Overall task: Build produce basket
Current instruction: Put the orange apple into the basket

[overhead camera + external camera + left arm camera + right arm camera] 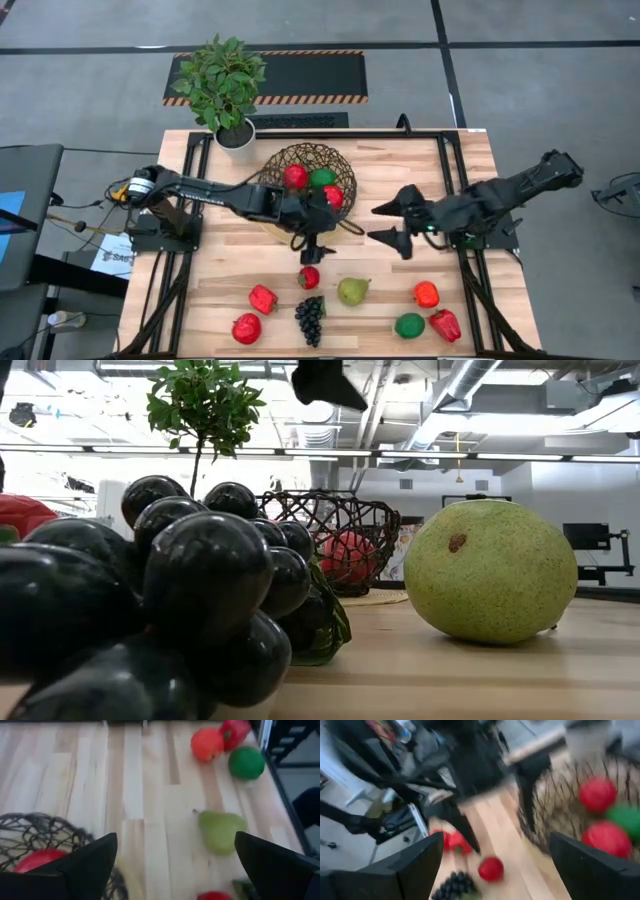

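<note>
The basket [290, 160], dark woven wire, stands at the table's far middle and holds two red pieces and a green one [322, 178]. My left gripper [330, 240] hovers open just past the basket's near rim, with nothing between its fingers. My right gripper [383, 222] hangs open to the right of the basket, also with nothing in it. More produce lies along the near edge: a pear [352, 291], a grape bunch [310, 320], a small red fruit [309, 277], several red pieces, an orange one [427, 294] and a green one [409, 325]. In the left wrist view the pear [220, 830] lies ahead between the fingers.
A white pot with a leafy plant [228, 85] stands at the table's far left corner, beside the basket. Black frame rails [455, 190] run along both sides of the table. Bare wood lies between the basket and the row of produce.
</note>
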Controlling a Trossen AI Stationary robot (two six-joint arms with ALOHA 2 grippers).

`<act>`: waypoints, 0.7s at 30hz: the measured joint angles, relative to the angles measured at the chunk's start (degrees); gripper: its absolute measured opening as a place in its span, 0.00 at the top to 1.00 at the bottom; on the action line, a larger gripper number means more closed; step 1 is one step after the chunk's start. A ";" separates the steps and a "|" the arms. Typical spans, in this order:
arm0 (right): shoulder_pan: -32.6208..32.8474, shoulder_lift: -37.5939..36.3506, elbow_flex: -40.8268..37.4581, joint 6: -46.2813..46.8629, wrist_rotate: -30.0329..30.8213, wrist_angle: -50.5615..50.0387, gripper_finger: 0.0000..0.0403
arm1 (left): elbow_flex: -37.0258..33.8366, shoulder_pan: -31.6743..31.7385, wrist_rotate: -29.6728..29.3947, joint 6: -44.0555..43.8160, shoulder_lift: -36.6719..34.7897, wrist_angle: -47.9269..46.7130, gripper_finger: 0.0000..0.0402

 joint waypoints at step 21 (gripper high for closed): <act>24.67 8.82 0.47 56.24 -1.73 -39.11 0.06 | 12.95 0.30 1.05 11.09 -1.47 -8.62 0.04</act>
